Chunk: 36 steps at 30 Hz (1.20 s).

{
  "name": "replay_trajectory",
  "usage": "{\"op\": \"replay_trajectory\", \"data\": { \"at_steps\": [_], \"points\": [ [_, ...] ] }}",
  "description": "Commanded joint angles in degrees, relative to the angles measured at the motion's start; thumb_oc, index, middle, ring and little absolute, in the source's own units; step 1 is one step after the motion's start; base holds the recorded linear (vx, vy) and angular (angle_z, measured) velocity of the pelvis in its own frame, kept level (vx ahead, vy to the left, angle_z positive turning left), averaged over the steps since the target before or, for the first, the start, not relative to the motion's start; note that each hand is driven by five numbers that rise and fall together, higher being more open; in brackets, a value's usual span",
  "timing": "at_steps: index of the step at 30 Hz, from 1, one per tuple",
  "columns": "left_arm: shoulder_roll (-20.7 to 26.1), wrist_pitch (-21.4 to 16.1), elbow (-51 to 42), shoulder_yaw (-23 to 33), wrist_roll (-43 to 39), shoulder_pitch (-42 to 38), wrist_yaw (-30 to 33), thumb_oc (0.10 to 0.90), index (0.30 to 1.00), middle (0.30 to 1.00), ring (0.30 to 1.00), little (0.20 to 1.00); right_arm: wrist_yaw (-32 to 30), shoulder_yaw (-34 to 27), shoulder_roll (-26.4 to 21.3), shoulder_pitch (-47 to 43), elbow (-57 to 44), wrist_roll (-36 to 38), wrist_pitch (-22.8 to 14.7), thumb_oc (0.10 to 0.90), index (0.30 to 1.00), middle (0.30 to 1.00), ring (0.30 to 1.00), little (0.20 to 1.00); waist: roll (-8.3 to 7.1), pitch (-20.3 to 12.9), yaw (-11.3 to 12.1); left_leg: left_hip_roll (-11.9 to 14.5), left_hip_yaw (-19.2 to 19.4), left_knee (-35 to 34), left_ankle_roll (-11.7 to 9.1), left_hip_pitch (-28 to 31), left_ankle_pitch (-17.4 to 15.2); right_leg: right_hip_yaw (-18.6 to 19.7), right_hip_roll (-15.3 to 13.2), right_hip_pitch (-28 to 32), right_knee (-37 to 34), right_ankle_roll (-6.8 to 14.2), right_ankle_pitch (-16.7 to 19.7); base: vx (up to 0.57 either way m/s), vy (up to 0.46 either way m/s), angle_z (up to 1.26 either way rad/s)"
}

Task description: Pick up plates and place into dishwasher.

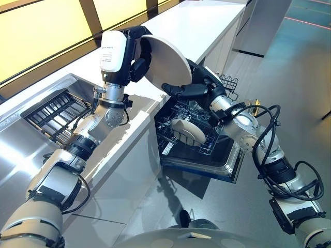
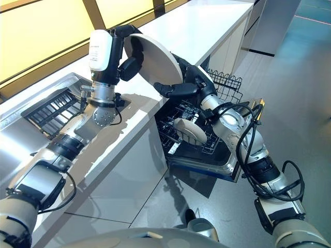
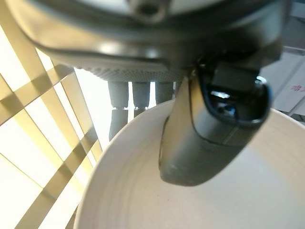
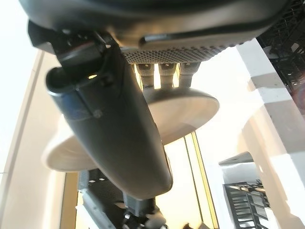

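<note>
Plate [image 1: 166, 62]: held upright over the counter edge — pinched by the left hand.
Left hand [image 1: 138, 61]: thumb and fingers clamped on its rim.
Right hand [image 1: 192, 89]: fingers open at the opposite rim.
Dishwasher rack [image 1: 199, 135]: seen below the fingers — another plate [image 1: 187, 131] is stood in it.

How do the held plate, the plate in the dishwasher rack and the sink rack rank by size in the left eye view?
1. Held plate, gripped by the left hand.
2. Sink rack, similar in extent, so unsure.
3. Plate in the dishwasher rack, smallest, but farther away.
</note>
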Motion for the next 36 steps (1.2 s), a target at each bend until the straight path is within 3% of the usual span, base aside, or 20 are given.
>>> {"op": "replay_trajectory", "data": {
  "at_steps": [1, 11, 12, 13, 18, 31, 36],
  "points": [
    [0.83, -1.82, 3.53, 2.77, 1.56, -4.04, 4.57, 0.1, 0.3, 0.3, 0.3, 0.2, -0.59, -7.58, 2.44, -5.6, -3.88, 2.15, -8.25, 0.8, 0.9, 0.9, 0.9, 0.9, -2.2, -6.11, -0.21, -0.25, -0.51, 0.13, 0.49, -1.24, -0.17, -3.07, -2.32, 2.93, 0.26, 3.37, 0.04, 0.0, 0.0, 0.0],
    [0.85, -4.66, 5.66, 4.22, 2.27, -0.66, 4.7, 0.1, 0.3, 0.3, 0.3, 0.2, 0.2, -9.98, 1.51, -3.44, -5.31, 5.35, -8.95, 0.8, 0.9, 0.9, 0.9, 0.9, -2.34, -6.08, -0.33, -0.16, -0.32, 0.13, 0.56, -1.15, -0.15, -3.09, -2.25, 2.97, 0.26, 3.29, 0.01, 0.0, -0.002, -0.01],
    [0.74, -4.9, 5.72, 4.05, 2.45, -0.7, 4.87, 0.1, 0.3, 0.3, 0.3, 0.2, 0.26, -9.99, 1.44, -3.43, -5.36, 5.84, -8.99, 0.6, 0.728, 0.728, 0.728, 0.7, -2.35, -6.04, -0.4, -0.17, -0.33, 0.13, 0.56, -1.12, -0.17, -3.03, -2.22, 2.99, 0.26, 3.27, 0.02, 0.0, 0.0, 0.0],
    [0.62, -5.05, 5.75, 4.0, 2.6, -0.82, 4.84, 0.1, 0.3, 0.3, 0.3, 0.2, 0.37, -9.93, 1.48, -3.45, -5.33, 6.03, -8.93, 0.1, 0.3, 0.3, 0.3, 0.2, -2.35, -6.01, -0.43, -0.18, -0.37, 0.13, 0.58, -1.08, -0.21, -3.0, -2.2, 3.01, 0.26, 3.24, 0.0, 0.0, 0.0, 0.0],
    [0.28, -4.69, 5.14, 3.16, 2.71, -1.95, 4.25, 0.1, 0.3, 0.3, 0.3, 0.2, 2.59, -9.23, 1.48, -3.78, -5.4, 4.01, -10.7, 0.1, 0.3, 0.3, 0.3, 0.2, -2.39, -6.03, -0.39, -0.17, -0.52, 0.13, 0.59, -1.07, -0.28, -2.94, -2.18, 3.15, 0.26, 3.29, -0.12, 0.0, 0.0, 0.0],
    [0.93, -5.33, 4.42, 2.42, 2.14, -3.29, 4.41, 0.1, 0.3, 0.3, 0.3, 0.2, 4.78, -8.5, 0.56, -3.7, -4.36, 2.96, -8.9, 0.1, 0.3, 0.3, 0.3, 0.2, -2.35, -6.06, -0.48, -0.19, -0.68, 0.13, 0.52, -0.94, -0.3, -2.9, -2.16, 3.3, 0.26, 3.3, -0.14, 0.0, 0.0, 0.0],
    [1.14, -5.12, 3.7, 1.63, 2.02, -4.45, 4.36, 0.1, 0.3, 0.3, 0.3, 0.2, 3.79, -7.93, -0.17, -4.05, -3.05, -1.05, -9.79, 0.1, 0.3, 0.3, 0.3, 0.2, -2.41, -6.03, -0.45, -0.28, -0.97, 0.13, 0.56, -1.03, -0.39, -2.84, -2.1, 3.32, 0.26, 3.29, -0.25, 0.0, 0.0, 0.0]
  ]
}}
